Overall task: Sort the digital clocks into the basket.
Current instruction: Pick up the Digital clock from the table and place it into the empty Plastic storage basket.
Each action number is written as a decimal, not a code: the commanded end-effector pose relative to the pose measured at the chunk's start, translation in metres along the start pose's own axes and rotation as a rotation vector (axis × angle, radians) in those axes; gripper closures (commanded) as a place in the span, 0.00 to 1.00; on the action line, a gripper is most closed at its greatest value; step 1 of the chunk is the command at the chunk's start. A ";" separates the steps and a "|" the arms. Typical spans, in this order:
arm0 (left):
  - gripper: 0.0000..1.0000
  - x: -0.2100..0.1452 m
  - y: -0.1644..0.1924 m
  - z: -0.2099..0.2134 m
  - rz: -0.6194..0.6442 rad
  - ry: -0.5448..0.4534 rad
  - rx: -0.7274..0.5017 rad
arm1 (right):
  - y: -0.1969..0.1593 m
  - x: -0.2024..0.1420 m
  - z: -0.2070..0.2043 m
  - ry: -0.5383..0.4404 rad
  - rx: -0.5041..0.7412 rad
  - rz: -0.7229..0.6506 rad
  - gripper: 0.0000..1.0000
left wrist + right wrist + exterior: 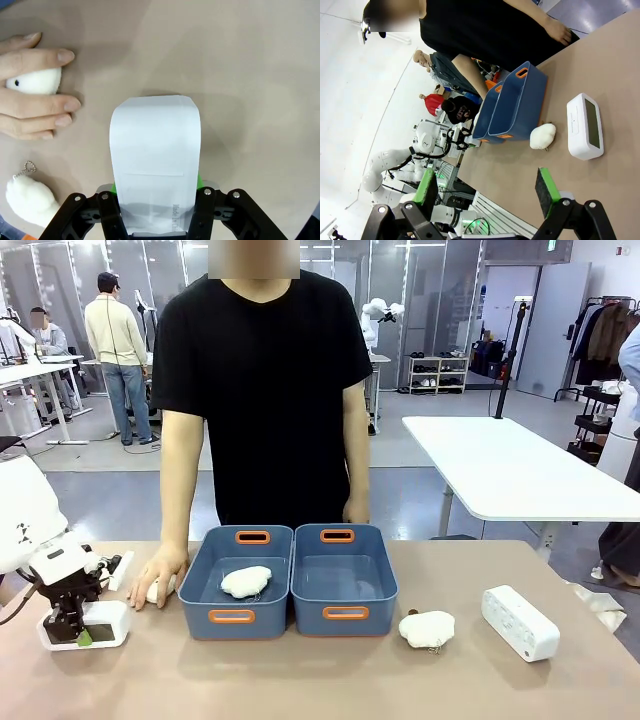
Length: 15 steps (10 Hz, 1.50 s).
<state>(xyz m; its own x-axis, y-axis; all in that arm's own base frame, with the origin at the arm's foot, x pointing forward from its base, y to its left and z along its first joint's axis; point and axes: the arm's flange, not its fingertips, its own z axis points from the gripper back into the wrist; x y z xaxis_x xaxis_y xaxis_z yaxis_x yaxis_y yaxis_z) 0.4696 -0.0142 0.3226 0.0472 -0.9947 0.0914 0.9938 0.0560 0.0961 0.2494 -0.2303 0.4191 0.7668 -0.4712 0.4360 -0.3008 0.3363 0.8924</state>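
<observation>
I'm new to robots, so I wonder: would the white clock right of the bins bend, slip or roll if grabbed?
Probably stiff: the clock looks like hard plastic. Its smooth shell may slip. Boxy and flat-sided, it should slide, not roll.

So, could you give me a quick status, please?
Left pincer shut on first clock. Right pincer open; second clock lies free. Person's hand on plush beside left basket.
</observation>
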 end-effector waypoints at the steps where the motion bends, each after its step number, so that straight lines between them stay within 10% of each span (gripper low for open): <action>1: 1.00 0.000 0.000 0.000 -0.009 0.002 0.000 | 0.001 0.002 0.000 -0.009 0.011 0.018 0.00; 15: 1.00 0.000 0.000 0.000 -0.009 0.002 0.000 | 0.001 0.002 0.000 -0.009 0.011 0.018 0.00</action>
<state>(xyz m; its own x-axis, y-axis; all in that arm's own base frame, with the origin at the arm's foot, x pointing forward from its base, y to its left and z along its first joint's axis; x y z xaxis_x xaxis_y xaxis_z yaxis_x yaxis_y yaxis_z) 0.4696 -0.0142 0.3227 0.0470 -0.9947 0.0914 0.9938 0.0558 0.0964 0.2494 -0.2303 0.4191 0.7667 -0.4712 0.4360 -0.3008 0.3363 0.8924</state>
